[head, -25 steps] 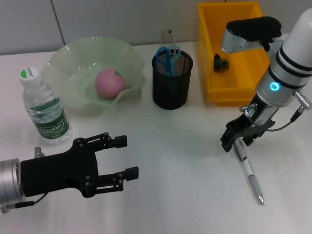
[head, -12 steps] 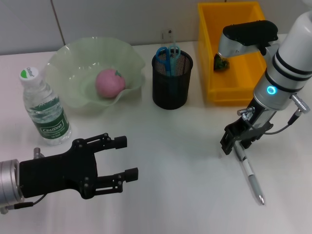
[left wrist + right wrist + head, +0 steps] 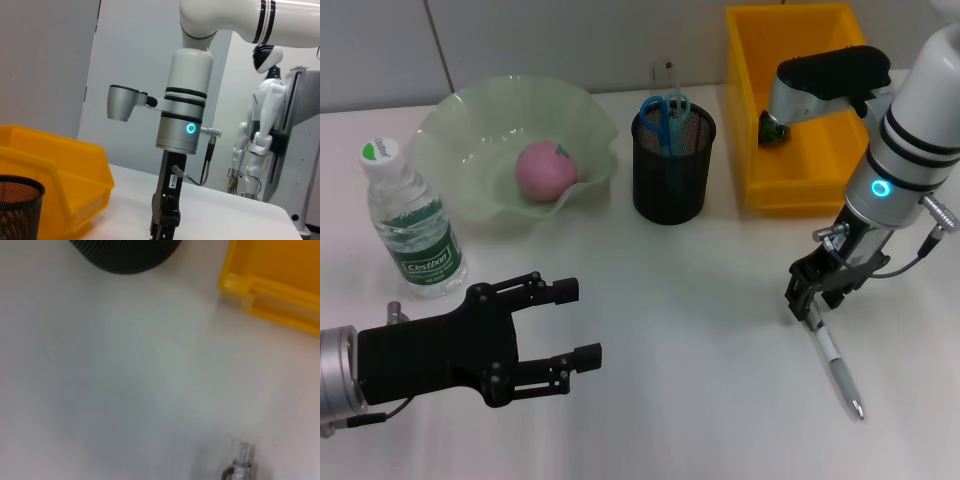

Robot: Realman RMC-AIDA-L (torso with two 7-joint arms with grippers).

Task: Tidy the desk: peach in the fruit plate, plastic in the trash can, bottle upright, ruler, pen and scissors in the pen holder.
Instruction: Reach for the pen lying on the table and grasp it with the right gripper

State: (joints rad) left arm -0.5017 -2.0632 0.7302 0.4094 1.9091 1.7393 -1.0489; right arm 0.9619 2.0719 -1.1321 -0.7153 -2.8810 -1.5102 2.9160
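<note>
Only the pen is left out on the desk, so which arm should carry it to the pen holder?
Right. The right gripper is already down on the pen, at its upper end, with the pen holder a short way off. The left gripper hangs open and empty on the left side of the table.

Bright, even overhead light with soft shadows; the right wrist view is blurred throughout.

Pink peach point(image 3: 544, 170) in pale green translucent fruit plate point(image 3: 460, 120); black mesh pen holder point(image 3: 672, 165) beside it, holding blue-handled scissors point(image 3: 665, 110). Yellow trash can point(image 3: 790, 190) beyond the holder; white-and-silver pen point(image 3: 834, 358). Clear bottle point(image 3: 412, 230), white cap, green-and-white label.
</note>
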